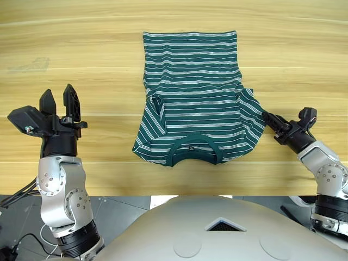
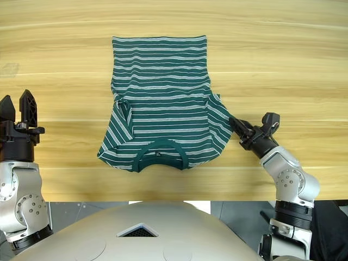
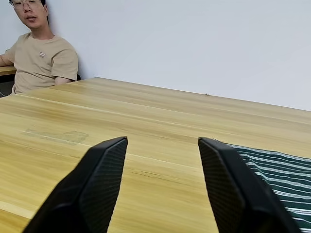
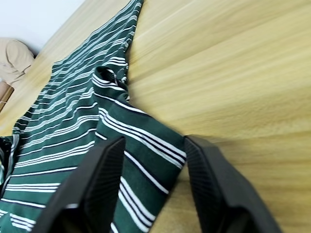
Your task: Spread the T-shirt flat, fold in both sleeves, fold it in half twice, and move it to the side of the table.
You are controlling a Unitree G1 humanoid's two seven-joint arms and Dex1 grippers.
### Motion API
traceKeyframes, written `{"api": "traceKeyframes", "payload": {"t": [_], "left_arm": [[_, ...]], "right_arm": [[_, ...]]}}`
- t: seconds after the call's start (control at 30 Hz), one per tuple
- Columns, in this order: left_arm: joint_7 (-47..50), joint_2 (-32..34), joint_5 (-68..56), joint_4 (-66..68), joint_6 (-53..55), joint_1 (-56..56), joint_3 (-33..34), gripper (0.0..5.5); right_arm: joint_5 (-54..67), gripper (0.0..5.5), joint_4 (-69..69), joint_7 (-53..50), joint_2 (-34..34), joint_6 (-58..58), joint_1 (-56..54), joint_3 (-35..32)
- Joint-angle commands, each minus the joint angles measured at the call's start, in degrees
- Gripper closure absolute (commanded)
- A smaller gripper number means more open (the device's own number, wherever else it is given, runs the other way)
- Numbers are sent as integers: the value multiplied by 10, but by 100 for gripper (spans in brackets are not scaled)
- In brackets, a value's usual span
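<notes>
Nearest us, our left hand (image 1: 58, 97) stands with fingers apart, well off the cloth. The worktop (image 1: 81, 49) carries the T-shirt (image 1: 190, 92) between both hands, collar toward us. Our right hand (image 1: 270, 118), fingers apart, straddles the sleeve edge nearest it.

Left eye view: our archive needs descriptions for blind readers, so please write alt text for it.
A green striped T-shirt lies on a wooden table, collar toward the robot. The right end effector is at the edge of the sleeve on that side; the left end effector stands open, apart from the shirt.
</notes>
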Motion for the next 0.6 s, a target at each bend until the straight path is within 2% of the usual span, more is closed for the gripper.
{"api": "traceKeyframes", "payload": {"t": [0.03, 0.3, 0.6], "left_arm": [[-7, -2, 12, 6, 6, 2, -7, 278], [-15, -9, 19, 11, 3, 3, -16, 278], [-24, -17, 26, 21, 3, -1, -24, 278]], "right_arm": [[-23, 411, 12, -1, 8, 8, 7, 12], [-31, 547, -3, 12, 17, 4, 10, 14], [-29, 547, -31, 44, 21, -21, 4, 16]]}}
